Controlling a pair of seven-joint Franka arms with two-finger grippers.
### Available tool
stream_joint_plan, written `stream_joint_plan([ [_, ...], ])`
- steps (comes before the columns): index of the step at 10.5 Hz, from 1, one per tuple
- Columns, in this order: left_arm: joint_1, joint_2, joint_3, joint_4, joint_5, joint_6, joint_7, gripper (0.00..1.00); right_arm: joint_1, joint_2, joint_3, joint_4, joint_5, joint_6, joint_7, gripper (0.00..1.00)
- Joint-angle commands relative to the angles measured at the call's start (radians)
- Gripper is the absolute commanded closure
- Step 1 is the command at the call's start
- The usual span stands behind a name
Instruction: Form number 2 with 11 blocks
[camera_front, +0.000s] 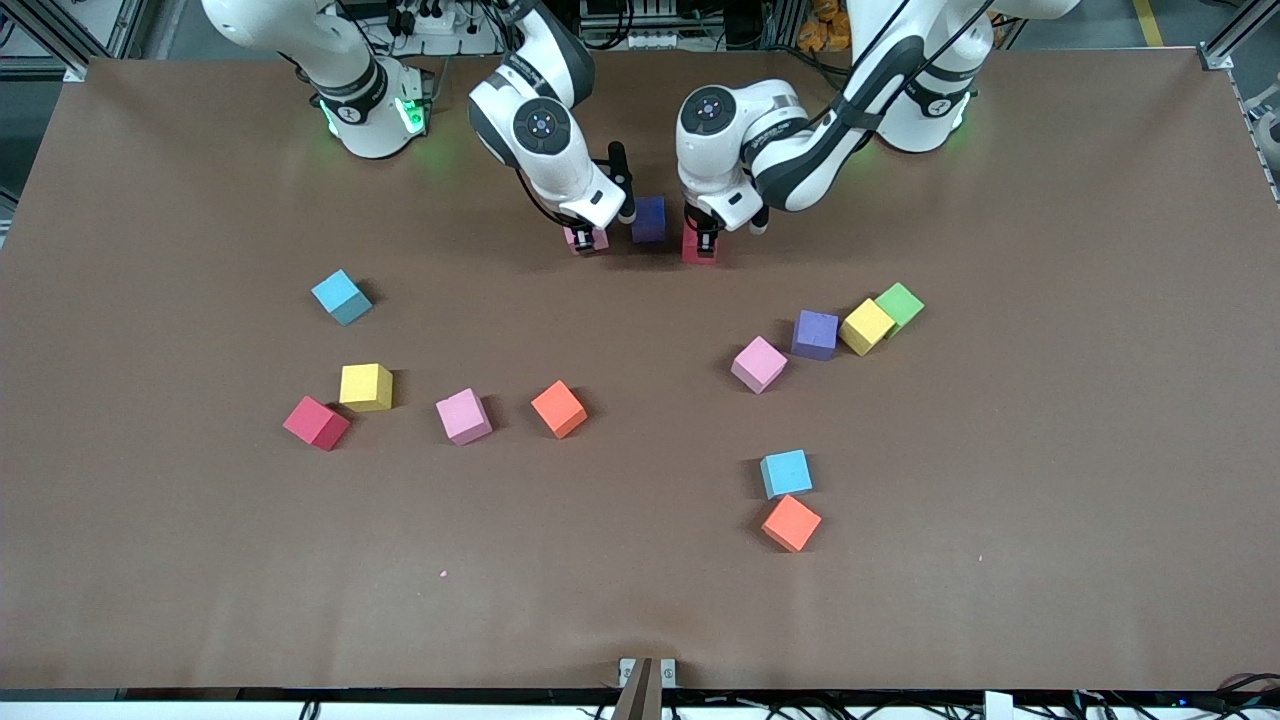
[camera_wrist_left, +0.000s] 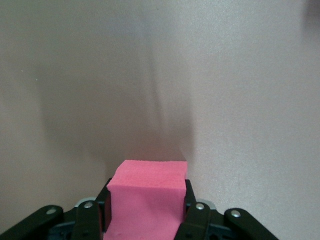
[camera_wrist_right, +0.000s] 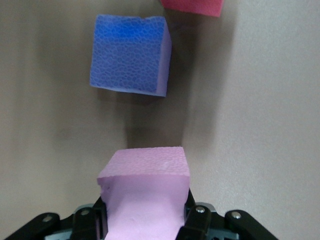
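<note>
My right gripper (camera_front: 588, 232) is shut on a pink block (camera_wrist_right: 145, 175), low at the table near the robots' bases. My left gripper (camera_front: 703, 240) is shut on a red block (camera_wrist_left: 147, 185), just as low. A dark purple block (camera_front: 648, 218) stands on the table between the two held ones; the right wrist view shows this purple block (camera_wrist_right: 130, 52) and an edge of the red block (camera_wrist_right: 192, 6). No digit shape shows. Loose blocks lie nearer the front camera: light blue (camera_front: 341, 297), yellow (camera_front: 366, 387), red (camera_front: 316, 422), pink (camera_front: 463, 415), orange (camera_front: 558, 408).
Toward the left arm's end lie a pink block (camera_front: 758, 363), a purple one (camera_front: 815, 334), a yellow one (camera_front: 866, 326) and a green cube (camera_front: 899, 304) in a row. A light blue block (camera_front: 786, 473) and an orange block (camera_front: 790, 523) lie nearer the front camera.
</note>
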Motion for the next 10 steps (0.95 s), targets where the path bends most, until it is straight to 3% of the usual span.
stream_joint_plan([
  [1,0.016,0.007,-0.013,-0.052,0.013,0.030,-0.062,1.00,-0.058,-0.031,-0.002,-0.008,0.018,-0.050,-0.018,0.81],
  [6,0.011,0.027,-0.065,-0.043,0.013,0.035,-0.184,1.00,-0.080,-0.036,-0.005,-0.006,0.018,-0.059,-0.029,0.81],
  [10,-0.001,0.030,-0.070,-0.038,0.013,0.035,-0.236,1.00,-0.195,-0.030,-0.005,-0.005,0.018,-0.081,-0.110,0.81],
])
